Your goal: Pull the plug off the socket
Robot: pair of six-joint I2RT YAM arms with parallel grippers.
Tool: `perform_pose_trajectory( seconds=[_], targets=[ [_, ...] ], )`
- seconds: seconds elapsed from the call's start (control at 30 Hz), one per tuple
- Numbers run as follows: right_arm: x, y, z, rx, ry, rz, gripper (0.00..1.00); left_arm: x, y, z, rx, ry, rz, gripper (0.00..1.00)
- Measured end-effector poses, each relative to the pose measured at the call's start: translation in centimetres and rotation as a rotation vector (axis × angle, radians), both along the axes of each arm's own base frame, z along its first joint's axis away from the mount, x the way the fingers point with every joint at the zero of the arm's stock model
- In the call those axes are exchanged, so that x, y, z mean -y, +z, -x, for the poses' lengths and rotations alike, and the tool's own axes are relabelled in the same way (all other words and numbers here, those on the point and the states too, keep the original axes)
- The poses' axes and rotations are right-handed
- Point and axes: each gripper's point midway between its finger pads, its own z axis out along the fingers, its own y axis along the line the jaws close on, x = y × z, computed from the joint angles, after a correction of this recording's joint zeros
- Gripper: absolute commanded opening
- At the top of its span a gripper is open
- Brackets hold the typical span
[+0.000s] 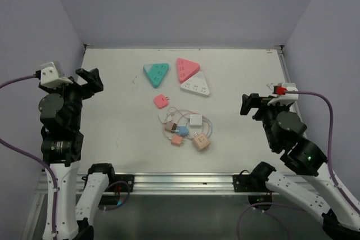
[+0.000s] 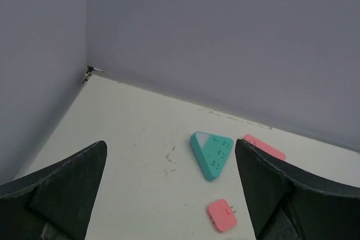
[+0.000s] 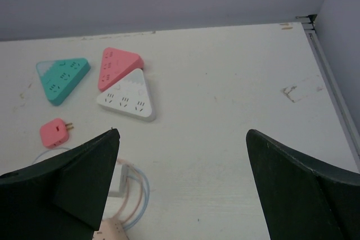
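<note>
White counter [image 1: 112, 139], matte and scuffed.

Black pincers, two: left pincer [image 1: 89, 80] and right pincer [image 1: 249, 105]. Each is raised at its own side of the counter, jaws spread wide, holding nothing, well apart from all goods.

Triangular sockets, three, far centre: teal socket [image 1: 156, 73], pink socket [image 1: 186, 69], white socket [image 1: 195, 86]. The last two touch. No plug is seen in any face.

Cable tangle [image 1: 185, 130], centre, nearer the arms: thin looped leads joining a white cube [image 1: 196, 120], a peach block [image 1: 201, 143] and a blue piece [image 1: 183, 130]. The mated plug and socket probably sit here, though which pair is joined cannot be told.

Pink plug [image 1: 161, 101], loose, prongs bare, between teal socket and tangle.

Status, as judged: approach stage, nothing gripped. The next move calls for one pincer to steady the socket body while the other closes on the plug and draws it straight along its prongs.
</note>
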Motion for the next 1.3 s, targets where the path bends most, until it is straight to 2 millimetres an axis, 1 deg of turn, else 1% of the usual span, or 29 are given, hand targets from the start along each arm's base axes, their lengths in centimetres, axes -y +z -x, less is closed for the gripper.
perform_pose_trajectory(
  seconds=[0.07, 0.1, 0.17, 0.23, 0.33, 0.43, 0.5, 0.57, 0.67, 0.8, 0.97, 1.13, 1.3],
  targets=[
    [1.3, 0.6, 0.9, 0.042, -0.02, -0.023, 0.99, -0.4, 0.3, 1.2, 0.019, 0.035, -0.008, 1.0],
    [1.9, 0.7, 1.3, 0.063, -0.032, -0.037, 0.99, -0.5, -0.1, 1.5, 0.014, 0.045, -0.011, 1.0],
    [3.0, 0.0, 2.0, 0.086, -0.053, -0.052, 0.99, -0.4, -1.4, 2.2, -0.008, 0.053, -0.024, 1.0],
    [3.5, -1.0, 2.4, 0.091, -0.065, -0.058, 0.99, -0.5, -2.8, 2.9, -0.021, 0.066, -0.032, 1.0],
    [3.7, -2.1, 2.5, 0.086, -0.068, -0.051, 0.99, -0.9, -5.2, 4.3, -0.014, 0.093, -0.032, 1.0],
    [3.9, -2.4, 2.4, 0.081, -0.085, -0.042, 0.99, -1.2, -7.4, 5.4, -0.004, 0.112, -0.029, 1.0],
    [3.9, -2.5, 2.3, 0.077, -0.089, -0.035, 0.99, -1.6, -8.8, 5.8, -0.008, 0.133, -0.029, 0.99],
    [3.7, -2.8, 2.1, 0.065, -0.089, -0.016, 0.99, -2.0, -9.7, 5.9, -0.018, 0.154, -0.029, 0.99],
    [3.3, -3.2, 1.7, 0.045, -0.082, 0.011, 0.99, -2.3, -10.0, 5.8, -0.024, 0.174, -0.03, 1.0],
    [3.0, -3.5, 1.4, 0.032, -0.077, 0.03, 0.99, -2.3, -10.1, 5.3, -0.031, 0.174, -0.031, 1.0],
    [3.1, -3.4, 1.5, 0.038, -0.075, 0.032, 0.99, -2.2, -10.4, 5.0, -0.042, 0.174, -0.032, 1.0],
    [3.2, -2.9, 1.7, 0.059, -0.071, 0.021, 0.99, -2.2, -10.3, 5.0, -0.036, 0.174, -0.031, 1.0],
    [3.1, -2.8, 1.7, 0.06, -0.061, 0.022, 0.99, -2.2, -10.3, 4.9, -0.034, 0.174, -0.031, 1.0]
  ],
)
